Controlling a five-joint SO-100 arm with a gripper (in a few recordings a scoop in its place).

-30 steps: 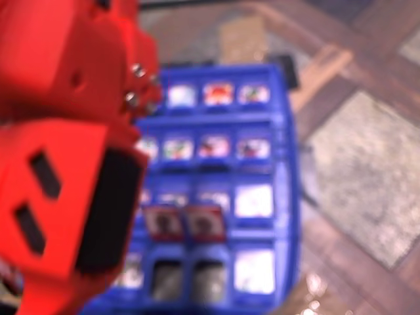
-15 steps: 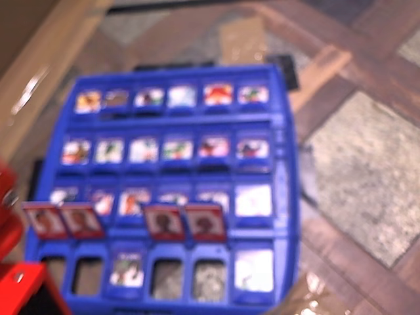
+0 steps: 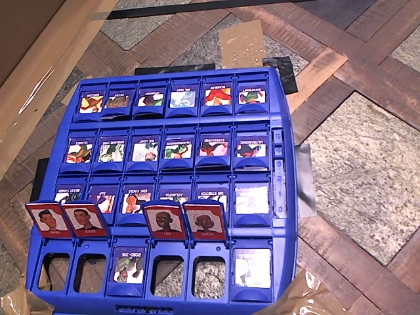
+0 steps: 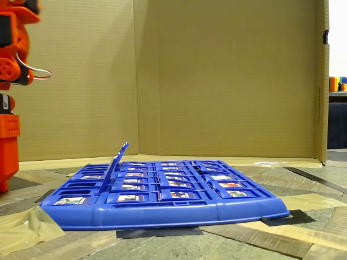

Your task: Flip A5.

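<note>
The blue flip-tile board (image 3: 285, 164) lies flat on the floor, also seen in the fixed view (image 4: 162, 211). In its nearest row, several red-framed tiles stand upright. A5 (image 3: 84, 220) is second from the left and shows a broad-faced man's portrait. Beside it stand another man's tile (image 3: 47, 220), LEO (image 3: 164, 220) and LUCIA (image 3: 205, 221). In the fixed view these upright tiles (image 4: 116, 161) appear edge-on. The orange arm (image 4: 8, 81) rises at the left edge, clear of the board, and its upper part runs off the top of the picture.
All other tiles lie flat, among them two pale whitish ones (image 3: 252, 268) at the board's right. Cardboard walls (image 4: 217, 81) close off the back and sides. Tape strips and a crumpled brown sheet (image 3: 308, 298) lie on the wood-and-stone floor around the board.
The red arm that covered the board's left half has pulled away to the lower left and out of the overhead view, uncovering two upright red tiles. The picture has sharpened.
</note>
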